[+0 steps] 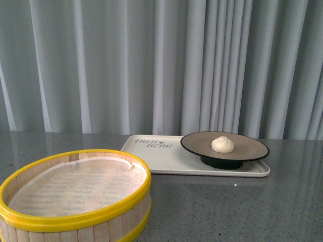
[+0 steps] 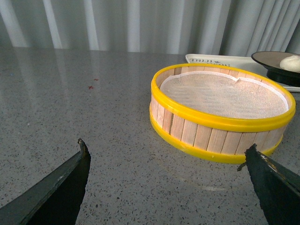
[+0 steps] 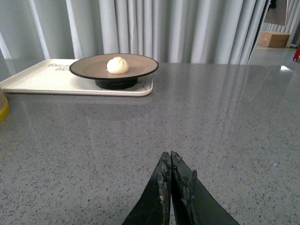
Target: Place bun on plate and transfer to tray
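Front view shows the job looking finished, with neither arm in the frame. Nearest the robot, at the left, sits a wooden steamer basket [image 1: 75,194] with a yellow rim and a white cloth liner [image 1: 81,184]; nothing lies on the liner, which fits a bun already lifted out. The left gripper [image 2: 166,180], seen only from its own wrist camera, hangs wide open above the grey speckled table [image 1: 227,206], one dark finger [image 2: 61,187] well apart from the other, gripping nothing, the basket just beyond it. The right gripper [image 3: 171,187], seen likewise from its wrist camera, has its two black fingers pressed together at the tips with nothing between them, and it sits low over bare tabletop, well apart from the tray; by appearances it is parked clear of its load.

Farther off, right of centre, the cream-white tray [image 1: 156,156] lies flat on the table, its dark lettering facing the robot. The tan plate [image 1: 250,148] with the black rim stands on the tray's right portion, raised on its black foot. The bun [image 1: 222,144] rests upright near the middle of the plate, untouched by either gripper. Behind everything hangs a pale grey curtain [image 1: 101,65]. Judged from this layout, both placements are done and no step remains.
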You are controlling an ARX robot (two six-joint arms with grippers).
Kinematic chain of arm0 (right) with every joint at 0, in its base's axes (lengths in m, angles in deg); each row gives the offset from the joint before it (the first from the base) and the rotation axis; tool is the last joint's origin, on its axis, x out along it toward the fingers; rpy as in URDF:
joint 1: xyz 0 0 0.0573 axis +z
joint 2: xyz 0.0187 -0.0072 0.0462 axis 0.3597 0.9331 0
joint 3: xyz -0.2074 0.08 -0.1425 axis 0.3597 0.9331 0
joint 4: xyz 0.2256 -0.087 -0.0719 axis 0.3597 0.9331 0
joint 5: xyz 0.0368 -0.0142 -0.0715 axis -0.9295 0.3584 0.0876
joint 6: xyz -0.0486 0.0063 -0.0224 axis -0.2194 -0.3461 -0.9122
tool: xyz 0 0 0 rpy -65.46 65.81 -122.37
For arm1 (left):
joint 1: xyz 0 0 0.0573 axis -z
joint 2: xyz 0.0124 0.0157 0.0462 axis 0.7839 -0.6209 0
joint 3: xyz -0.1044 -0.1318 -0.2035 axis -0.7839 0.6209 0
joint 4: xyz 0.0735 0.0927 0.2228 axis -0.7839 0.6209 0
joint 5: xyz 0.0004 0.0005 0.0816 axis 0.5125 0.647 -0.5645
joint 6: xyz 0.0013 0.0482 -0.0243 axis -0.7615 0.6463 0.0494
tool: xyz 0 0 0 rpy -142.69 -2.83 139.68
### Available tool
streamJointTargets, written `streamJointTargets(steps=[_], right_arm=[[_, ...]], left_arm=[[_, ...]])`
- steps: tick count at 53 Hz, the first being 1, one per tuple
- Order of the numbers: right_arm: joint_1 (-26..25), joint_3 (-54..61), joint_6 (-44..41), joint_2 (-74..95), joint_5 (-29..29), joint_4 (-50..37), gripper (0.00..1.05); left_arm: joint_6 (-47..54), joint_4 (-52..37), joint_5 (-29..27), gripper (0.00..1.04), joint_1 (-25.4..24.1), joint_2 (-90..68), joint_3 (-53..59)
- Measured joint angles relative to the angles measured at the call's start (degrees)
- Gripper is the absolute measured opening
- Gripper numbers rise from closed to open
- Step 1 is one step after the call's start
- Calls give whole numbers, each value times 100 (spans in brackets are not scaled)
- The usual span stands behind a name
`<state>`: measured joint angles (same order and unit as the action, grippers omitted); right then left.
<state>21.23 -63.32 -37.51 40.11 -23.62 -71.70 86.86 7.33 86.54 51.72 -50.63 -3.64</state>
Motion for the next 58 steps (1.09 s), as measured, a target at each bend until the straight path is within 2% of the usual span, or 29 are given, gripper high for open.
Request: streamJointTargets(steps=[4,15,46,49,58], right_arm=[[0,2,0,-538,-13,649,2],[0,2,-4,-719,-13,691,2],[0,2,-2,-721,-13,691,94],[0,2,4,-721,-15,691,98],[0,2,2,-721,-13,691,96]], left_arm=[[0,0,-2,98,0,0,0],[0,0,0,98,0,-4,0],[0,0,0,98,0,0,0],[0,0,2,98,0,0,0],[0,0,0,98,0,0,0]])
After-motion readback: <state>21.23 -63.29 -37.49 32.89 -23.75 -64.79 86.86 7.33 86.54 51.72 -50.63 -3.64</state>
